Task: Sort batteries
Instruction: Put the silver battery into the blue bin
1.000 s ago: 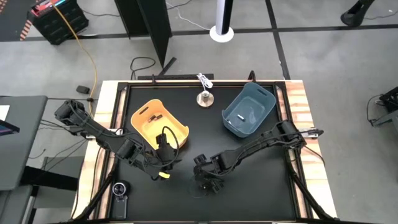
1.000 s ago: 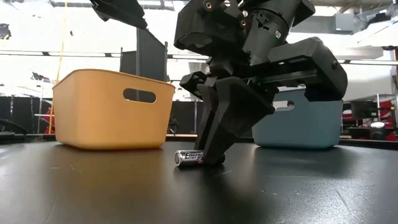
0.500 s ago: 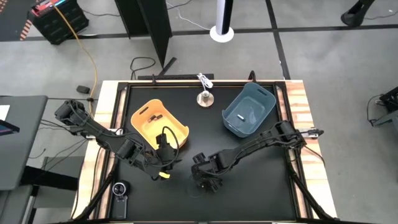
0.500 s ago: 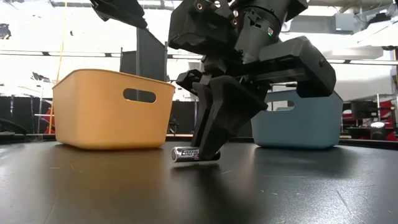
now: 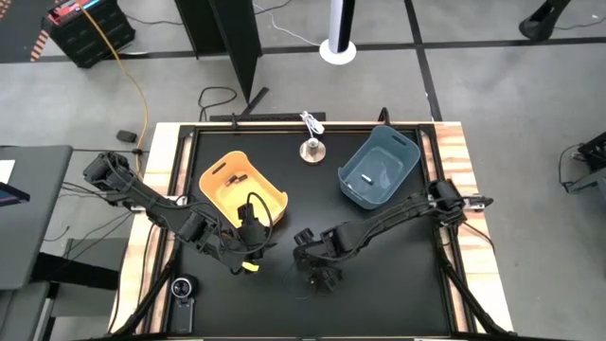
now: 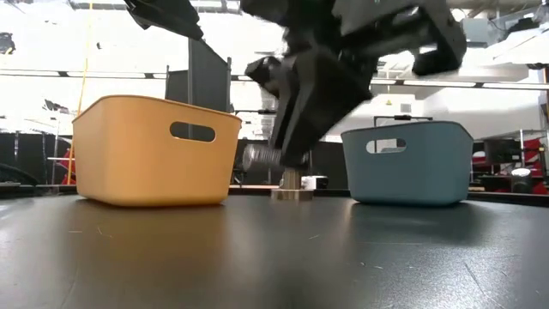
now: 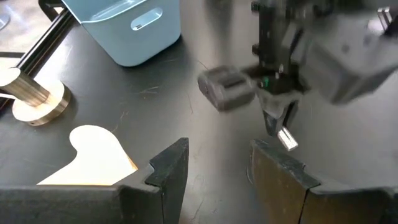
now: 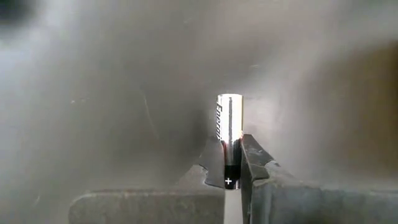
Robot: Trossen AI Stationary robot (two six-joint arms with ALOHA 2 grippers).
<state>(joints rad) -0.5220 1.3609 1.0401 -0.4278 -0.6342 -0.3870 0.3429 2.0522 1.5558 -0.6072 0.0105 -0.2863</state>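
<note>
Right claw (image 8: 231, 177) clamps one battery (image 8: 229, 137) (clear of the table); left claw (image 7: 217, 165) gapes beside two bins.

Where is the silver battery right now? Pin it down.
The silver battery is clamped in the right gripper, lifted clear of the table, in front of the gap between the yellow bin and blue bin.

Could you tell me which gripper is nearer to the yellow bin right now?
Left. The left gripper hovers just off the near edge of the yellow bin, while the right gripper, shut on a silvery battery, is farther out over the table's middle.
</note>
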